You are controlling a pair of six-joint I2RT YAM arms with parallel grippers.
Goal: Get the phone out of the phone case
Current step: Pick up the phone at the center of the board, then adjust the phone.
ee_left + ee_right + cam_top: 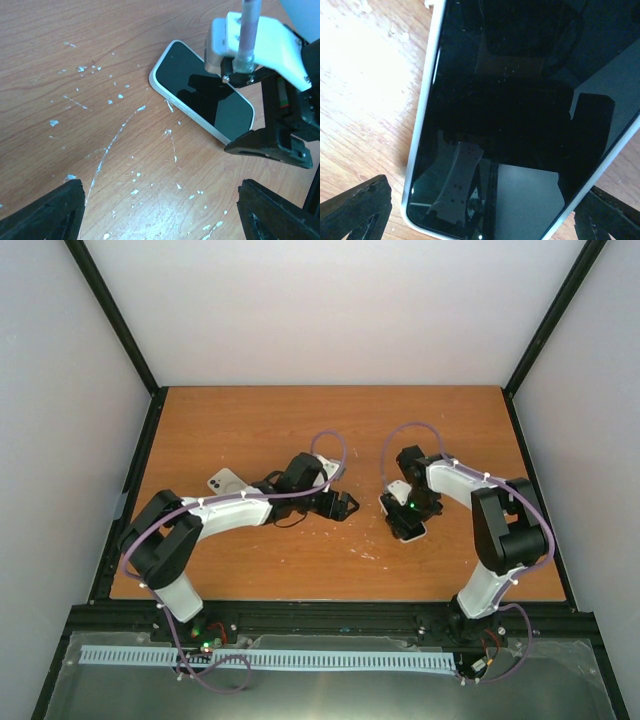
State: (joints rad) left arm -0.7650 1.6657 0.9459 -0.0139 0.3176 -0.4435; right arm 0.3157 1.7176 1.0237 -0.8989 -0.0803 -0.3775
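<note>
The phone (202, 95) lies screen-up on the wooden table (300, 430), with a black screen and a white rim all round; I cannot tell whether that rim is the case. It fills the right wrist view (520, 100). My right gripper (482, 220) is open, low over the phone (412, 532), with a finger on each side of its near end. My left gripper (160, 215) is open and empty over bare wood, a short way left of the phone. In the top view, the left gripper (345, 506) faces the right gripper (405, 523).
A flat white thing with a dark camera spot (225, 481) lies behind the left arm, partly hidden. White flecks and scratches (120, 130) mark the wood. Black frame posts and pale walls enclose the table.
</note>
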